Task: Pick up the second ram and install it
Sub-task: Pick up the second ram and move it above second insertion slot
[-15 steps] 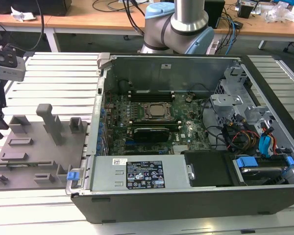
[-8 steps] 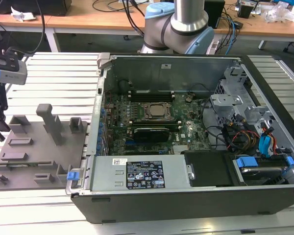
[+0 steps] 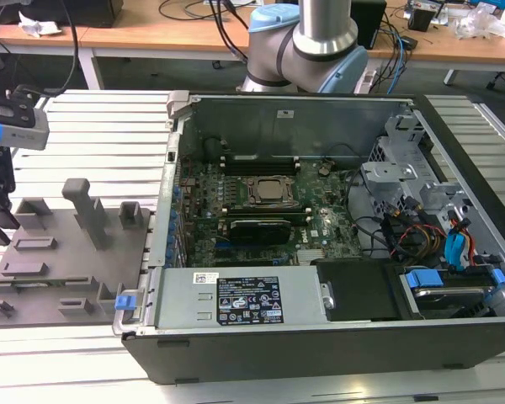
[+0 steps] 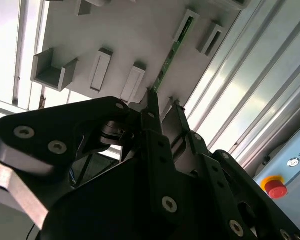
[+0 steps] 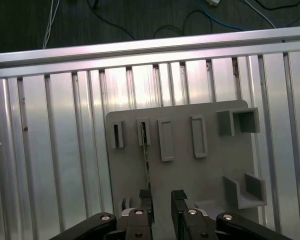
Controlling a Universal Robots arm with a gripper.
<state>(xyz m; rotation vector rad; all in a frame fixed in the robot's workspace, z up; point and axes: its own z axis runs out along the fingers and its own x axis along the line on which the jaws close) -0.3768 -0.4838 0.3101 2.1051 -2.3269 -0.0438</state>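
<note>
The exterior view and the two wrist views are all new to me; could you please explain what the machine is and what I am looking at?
This is one robot arm ending in a two-fingered gripper. The exterior view comes from a camera off the arm. It shows an open black computer case with a green motherboard. At that view's left, a grey slotted plastic tray lies on a ribbed metal table. Both wrist views come from cameras riding on the arm, looking past its dark fingers. A long thin green memory strip stands on edge in the tray. The gripper is open, holding nothing, close to one end of the strip.
</note>
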